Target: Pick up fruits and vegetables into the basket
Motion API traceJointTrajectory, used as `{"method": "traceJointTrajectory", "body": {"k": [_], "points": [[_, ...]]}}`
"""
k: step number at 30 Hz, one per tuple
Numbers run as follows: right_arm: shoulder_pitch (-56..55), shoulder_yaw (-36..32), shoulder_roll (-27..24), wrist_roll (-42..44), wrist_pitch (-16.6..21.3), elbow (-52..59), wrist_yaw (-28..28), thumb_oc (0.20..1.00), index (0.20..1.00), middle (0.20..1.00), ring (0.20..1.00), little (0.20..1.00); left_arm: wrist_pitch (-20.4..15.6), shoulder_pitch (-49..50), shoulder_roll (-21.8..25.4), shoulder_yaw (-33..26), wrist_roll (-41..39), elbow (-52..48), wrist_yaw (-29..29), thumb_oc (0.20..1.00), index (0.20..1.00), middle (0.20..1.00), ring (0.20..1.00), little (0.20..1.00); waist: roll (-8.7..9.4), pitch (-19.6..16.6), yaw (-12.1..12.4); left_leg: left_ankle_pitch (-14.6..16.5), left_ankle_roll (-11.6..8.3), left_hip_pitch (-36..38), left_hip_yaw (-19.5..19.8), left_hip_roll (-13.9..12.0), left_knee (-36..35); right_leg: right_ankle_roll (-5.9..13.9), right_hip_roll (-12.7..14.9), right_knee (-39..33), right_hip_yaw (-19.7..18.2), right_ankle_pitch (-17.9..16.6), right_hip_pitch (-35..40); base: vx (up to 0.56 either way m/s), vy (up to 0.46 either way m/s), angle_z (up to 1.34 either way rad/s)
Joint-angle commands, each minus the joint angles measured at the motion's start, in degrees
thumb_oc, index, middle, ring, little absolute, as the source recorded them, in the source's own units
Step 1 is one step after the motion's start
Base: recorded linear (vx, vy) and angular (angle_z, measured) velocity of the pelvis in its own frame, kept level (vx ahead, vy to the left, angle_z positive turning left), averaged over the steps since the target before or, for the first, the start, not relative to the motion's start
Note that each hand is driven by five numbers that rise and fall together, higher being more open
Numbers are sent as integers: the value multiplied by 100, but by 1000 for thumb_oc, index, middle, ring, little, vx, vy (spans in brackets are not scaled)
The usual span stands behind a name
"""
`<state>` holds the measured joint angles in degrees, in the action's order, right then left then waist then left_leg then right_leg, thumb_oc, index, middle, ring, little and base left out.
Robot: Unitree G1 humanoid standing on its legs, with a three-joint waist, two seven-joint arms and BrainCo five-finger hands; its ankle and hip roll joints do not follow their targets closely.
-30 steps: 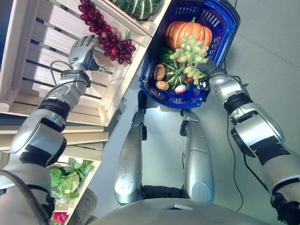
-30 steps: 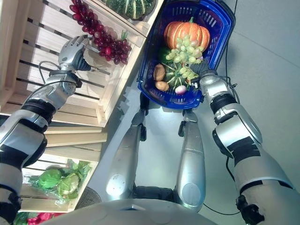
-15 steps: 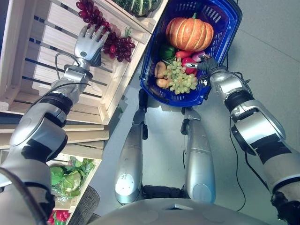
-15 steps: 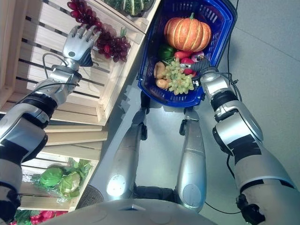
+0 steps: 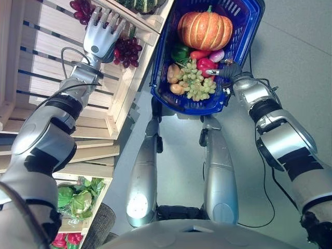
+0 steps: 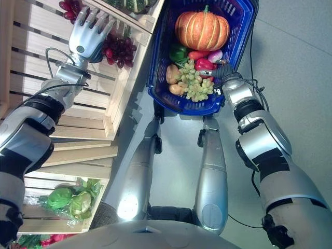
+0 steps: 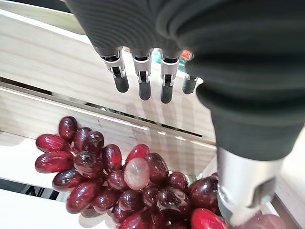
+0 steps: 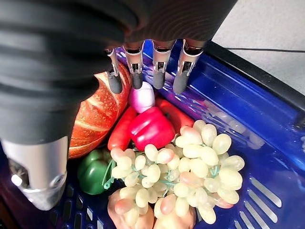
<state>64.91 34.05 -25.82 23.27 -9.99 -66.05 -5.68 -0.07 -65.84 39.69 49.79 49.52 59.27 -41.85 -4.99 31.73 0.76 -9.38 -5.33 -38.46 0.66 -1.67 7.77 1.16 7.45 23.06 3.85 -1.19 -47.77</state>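
Wooden crate shelf (image 5: 31, 62): left robot hand (image 5: 101, 36) open-fingered over red grapes (image 7: 128, 183). Blue basket (image 8: 267, 124): pumpkin (image 5: 205, 30), green grapes (image 8: 190, 167); right robot hand (image 5: 232, 71), fingers straight, at rim.

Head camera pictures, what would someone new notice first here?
Probably the blue basket at the top, packed with an orange pumpkin, green grapes and peppers, with the right robot hand at its right edge. Next, the left robot hand, fingers straight, reaching over red grapes in a wooden crate.
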Motion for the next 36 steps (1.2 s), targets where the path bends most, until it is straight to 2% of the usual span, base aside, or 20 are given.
{"method": "traceJointTrajectory", "body": {"k": [1,6,14,18,20,23,31,32,36], "points": [[-183,93,-148,279,317,329,24,1000,1000,1000,1000,1000,176,-122,-73,-197,205,274,208,1000,1000,1000,1000,1000,-149,-193,-165,393,228,-307,-319,480,446,109,-466,-435,349,177,403,0,0,0],[-382,55,-294,712,482,831,10,1000,1000,1000,1000,1000,30,-45,-7,-100,182,329,935,1000,1000,1000,1000,1000,-55,-193,-240,381,218,-373,-316,458,425,121,-517,-479,309,138,343,-1,5,-1],[-877,-107,-500,1130,598,1737,-263,1000,1000,1000,1000,1000,175,175,121,-74,-81,257,1874,1000,1000,1000,1000,1000,125,-193,-334,380,230,-469,-292,396,359,152,-601,-528,249,103,264,-8,0,-1],[-983,-151,-597,1240,702,1905,-300,1000,1000,1000,1000,1000,206,270,181,-139,-179,356,2083,1000,1000,1000,1000,1000,193,-193,-366,373,227,-486,-271,375,326,169,-626,-582,231,71,257,-20,-9,-4],[-1006,-166,-641,1295,774,1955,-303,1000,1000,1000,1000,1000,228,300,227,-153,-170,412,2044,1000,1000,1000,1000,1000,216,-193,-369,375,222,-490,-267,367,316,175,-626,-615,237,61,265,0,0,0],[-1054,-204,-689,1381,861,2183,-444,1000,1000,1000,1000,1000,521,357,282,-227,-164,457,1947,1000,1000,1000,1000,1000,267,-193,-383,382,208,-550,-249,345,317,187,-633,-637,231,54,215,-7,1,-1],[-1543,-599,-884,1584,1365,2764,-1084,1000,1000,1000,1000,1000,991,492,423,-475,-30,670,1837,1000,1000,1000,1000,1000,448,-193,-482,410,208,-614,-232,300,249,211,-690,-718,178,42,153,-10,3,-4],[-1618,-667,-898,1576,1446,2837,-1160,1000,1000,1000,1000,1000,1134,517,416,-509,-16,725,1823,1000,1000,1000,1000,1000,485,-193,-500,413,210,-615,-236,295,227,217,-701,-745,170,23,145,0,0,0],[-1728,-781,-927,1572,1593,2922,-1193,1000,1000,1000,1000,1000,1352,569,434,-607,74,872,1884,1000,1000,1000,1000,1000,549,-193,-524,439,210,-608,-210,302,217,232,-709,-784,144,2,147,-7,-18,-3]]}}
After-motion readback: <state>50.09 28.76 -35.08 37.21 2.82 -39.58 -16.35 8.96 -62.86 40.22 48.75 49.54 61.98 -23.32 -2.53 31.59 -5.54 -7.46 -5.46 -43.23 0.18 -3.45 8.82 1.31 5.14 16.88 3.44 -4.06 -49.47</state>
